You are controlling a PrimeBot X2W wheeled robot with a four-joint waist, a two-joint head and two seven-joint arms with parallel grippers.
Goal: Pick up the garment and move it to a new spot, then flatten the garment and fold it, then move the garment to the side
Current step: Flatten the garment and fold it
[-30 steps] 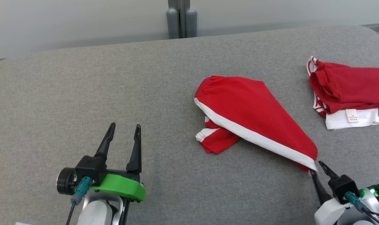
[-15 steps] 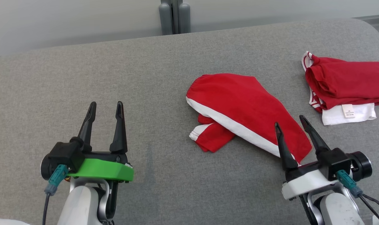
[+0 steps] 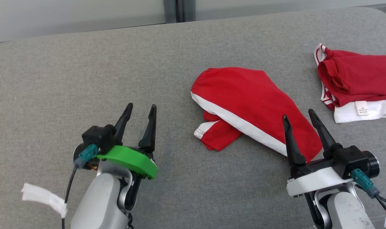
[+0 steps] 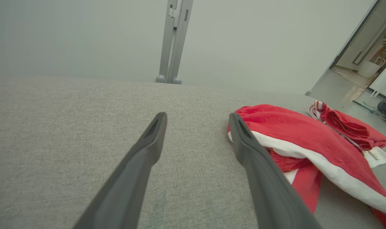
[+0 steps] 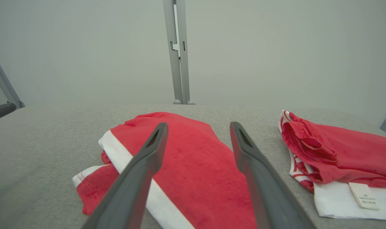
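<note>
Leftward, open grey surface (image 3: 85, 63) beside garment (image 3: 250, 95)

garment (image 3: 253, 98) soft cloth; tbl (image 3: 85, 63) matt fabric

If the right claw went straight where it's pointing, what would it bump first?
Probably the red garment with the white stripe: the open right gripper points across it, though it might skim just above.

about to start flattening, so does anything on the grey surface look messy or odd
The red garment is not flat: it lies doubled over diagonally, with a white-edged cuff poking out underneath. A second red and white garment sits crumpled at the right, label showing. A white strip hangs at the head view's lower left.
</note>
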